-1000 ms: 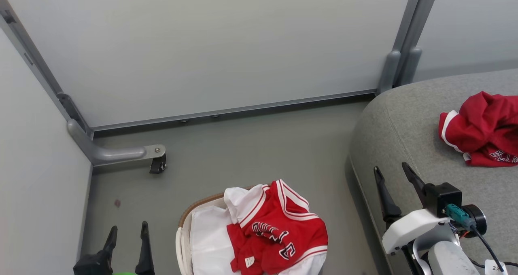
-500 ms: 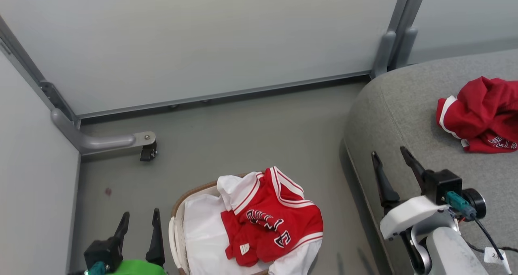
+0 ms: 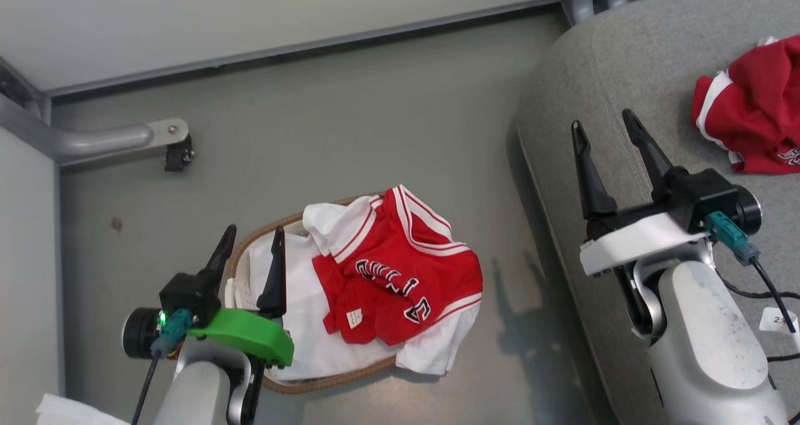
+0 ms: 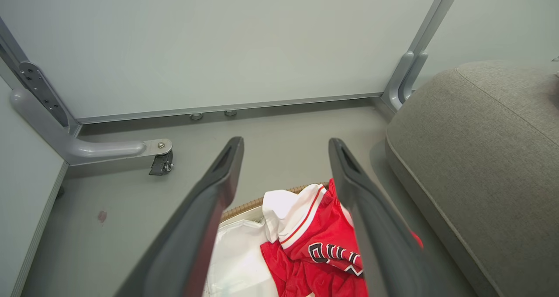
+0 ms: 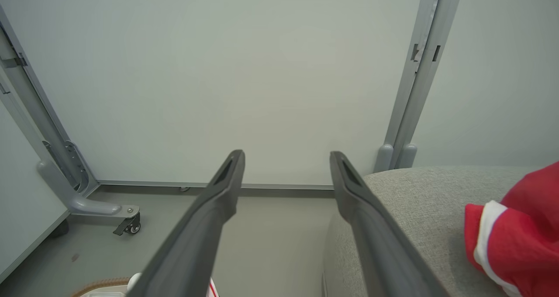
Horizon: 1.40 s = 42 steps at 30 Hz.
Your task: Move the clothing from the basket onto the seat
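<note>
- Left gripper [image 3: 255, 229] hangs with fingers spread wide, holding nothing — the jersey [image 3: 400, 269] lies just to its right, draped over the basket [image 3: 325, 384], whose inside is mostly covered.
- Right gripper [image 3: 601, 119], equally wide apart and empty, sits above the seat [image 3: 600, 69] edge.
- Smaller red piece [image 3: 756, 112] lies on the seat to that gripper's right — cut off by the frame.

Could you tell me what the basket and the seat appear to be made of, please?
The basket looks like smooth cream-white plastic, judging by its pale wall. Its brown braided rim is possibly rattan or rope. The seat appears upholstered in matte grey woven fabric: a fine weave texture and a stitched seam show along its edge.
</note>
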Motion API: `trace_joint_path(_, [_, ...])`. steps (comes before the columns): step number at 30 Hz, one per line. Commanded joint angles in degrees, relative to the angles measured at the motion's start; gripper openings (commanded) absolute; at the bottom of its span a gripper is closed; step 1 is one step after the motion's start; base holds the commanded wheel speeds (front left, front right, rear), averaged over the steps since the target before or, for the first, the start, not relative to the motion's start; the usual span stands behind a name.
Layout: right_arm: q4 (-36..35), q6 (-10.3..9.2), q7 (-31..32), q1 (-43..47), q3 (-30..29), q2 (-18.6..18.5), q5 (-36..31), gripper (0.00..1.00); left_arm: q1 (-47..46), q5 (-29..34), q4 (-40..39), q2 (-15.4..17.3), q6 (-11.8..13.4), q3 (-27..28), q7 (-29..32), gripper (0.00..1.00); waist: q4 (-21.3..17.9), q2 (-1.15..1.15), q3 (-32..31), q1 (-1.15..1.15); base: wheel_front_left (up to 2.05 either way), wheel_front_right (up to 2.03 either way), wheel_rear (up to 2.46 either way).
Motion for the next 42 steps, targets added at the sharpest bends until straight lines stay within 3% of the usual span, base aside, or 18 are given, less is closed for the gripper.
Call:
trace_joint_path(1, [-0.6, -0.08, -0.1, -1.3, 0.2, -0.1, 0.4, 1.0, -2.1, -0.3, 0.1, 0.9, -0.1, -0.5, 0.0, 1.0, -3.3, 0.0, 7.1, 0.0, 0.0, 0.0, 0.0])
trace_joint_path(15, [-6.6, -0.08, -0.1, -8.5, 1.7, -0.1, 3.0, 1.0, -15.5, -7.8, 7.3, 5.2, -0.1, -11.3, 0.0, 1.0, -7.7, 0.0, 20.2, 0.0, 0.0, 0.0, 0.0])
trace_joint_path(31, [-10.7, -0.08, -0.1, -12.3, 3.4, -0.1, 4.3, 1.0, -27.8, -26.2, 21.7, 9.5, -0.1, -32.2, 0.0, 1.0, -9.9, 0.0, 28.3, 0.0, 0.0, 0.0, 0.0])
trace_joint_path(42, [-13.0, -0.08, -0.1, -14.5, 4.4, -0.1, 3.7, 1.0, -33.4, -28.8, 26.8, 10.5, -0.1, -37.2, 0.0, 1.0, -9.5, 0.0, 33.0, 0.0, 0.0, 0.0, 0.0])
